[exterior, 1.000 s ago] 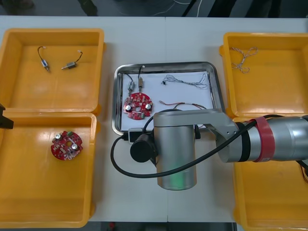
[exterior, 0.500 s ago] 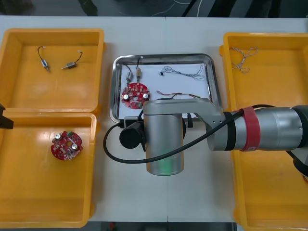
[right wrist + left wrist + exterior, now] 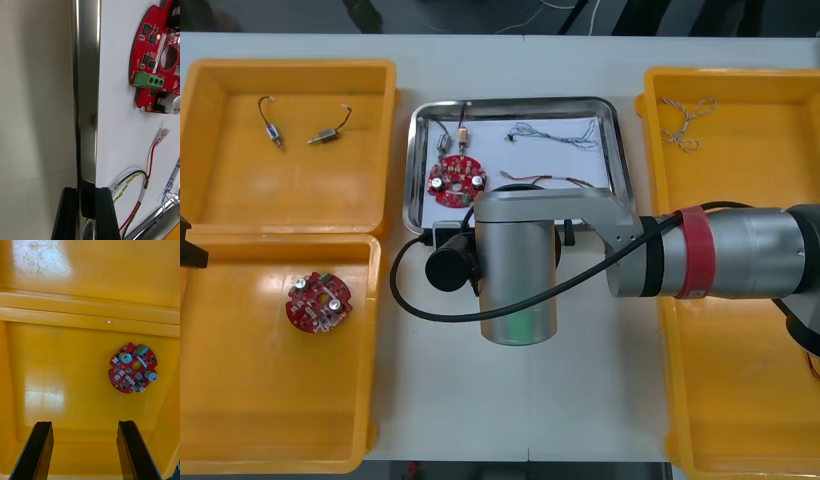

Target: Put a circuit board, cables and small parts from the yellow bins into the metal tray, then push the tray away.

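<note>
**Tray** [image 3: 409, 170]: mid-table [image 3: 430, 400], between the bins, white inside, long axis lying across the table. Holds a board [image 3: 455, 183], two small metal parts [image 3: 463, 137], a blue and white cable [image 3: 555, 133] and a red and yellow cable [image 3: 552, 181]. Loading judged complete; push step in hand.

**Right jaws**: at the tray's near rim, below the right arm [image 3: 700, 265]. Clamped on the rim, with the fingers [image 3: 69, 213] standing one outside it and one inside on the white floor.

**Governing relation**: the tray lies straight beyond the right jaws, toward the far table edge. The push therefore runs along the tray's short axis. An off-centre shove could swing it toward a bin.

**Left jaws**: apart, over the near left bin [image 3: 370, 330] and its spare board [image 3: 318, 301]. Well apart from the tray, idle; the right arm is much the nearer
</note>
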Robot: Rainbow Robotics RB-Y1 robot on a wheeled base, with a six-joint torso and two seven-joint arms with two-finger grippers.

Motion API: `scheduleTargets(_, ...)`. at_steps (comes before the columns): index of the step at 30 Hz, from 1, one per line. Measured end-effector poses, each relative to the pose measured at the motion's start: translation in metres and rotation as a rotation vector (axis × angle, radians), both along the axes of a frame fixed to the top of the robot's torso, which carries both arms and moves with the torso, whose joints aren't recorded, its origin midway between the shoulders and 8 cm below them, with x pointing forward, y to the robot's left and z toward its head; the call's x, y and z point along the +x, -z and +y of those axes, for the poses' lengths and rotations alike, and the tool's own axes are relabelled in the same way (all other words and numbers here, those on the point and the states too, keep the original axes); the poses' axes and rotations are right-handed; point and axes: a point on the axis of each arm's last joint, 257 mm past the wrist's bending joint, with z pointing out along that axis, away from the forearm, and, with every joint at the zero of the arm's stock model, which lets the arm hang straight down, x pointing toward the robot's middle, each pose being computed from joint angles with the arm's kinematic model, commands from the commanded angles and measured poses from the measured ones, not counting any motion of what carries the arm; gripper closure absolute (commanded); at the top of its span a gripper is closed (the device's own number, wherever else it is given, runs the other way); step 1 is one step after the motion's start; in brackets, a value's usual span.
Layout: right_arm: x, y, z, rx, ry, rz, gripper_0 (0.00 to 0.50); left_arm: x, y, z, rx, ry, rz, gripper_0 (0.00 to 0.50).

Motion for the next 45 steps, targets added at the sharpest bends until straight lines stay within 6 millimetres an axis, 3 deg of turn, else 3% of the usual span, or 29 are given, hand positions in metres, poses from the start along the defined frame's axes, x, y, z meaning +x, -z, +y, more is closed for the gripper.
scheduleTargets(24,0.050,-0.030,0.009,0.037,-0.023,-0.121,0.500,0.000,0.000,0.000,0.000,0.000,0.000,0.000)
scheduleTargets(45,0.074,-0.034,0.010,0.060,-0.046,-0.167,0.500,0.000,0.000,0.000,0.000,0.000,0.000,0.000)
